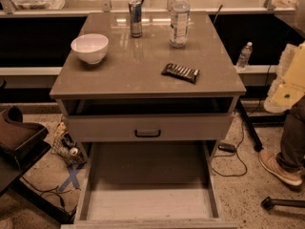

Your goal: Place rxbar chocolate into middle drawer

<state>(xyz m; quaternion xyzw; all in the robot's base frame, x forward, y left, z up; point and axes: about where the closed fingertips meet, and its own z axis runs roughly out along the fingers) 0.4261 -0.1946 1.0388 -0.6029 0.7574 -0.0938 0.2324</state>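
The counter (143, 66) is a glossy grey-brown. The rxbar chocolate (180, 72) has a near-black wrapper with pale lettering stripes. The bowl (89, 47) is plain white, the can (136, 18) silver with blue, the bottle (179, 17) clear with a white label. The middle drawer (85, 194) is grey with a pale floor; the drawer front (190, 127) above is grey with a dark handle (147, 133). A blue tape cross (72, 176) marks the speckled floor (243, 194). The gripper is in view at the right edge
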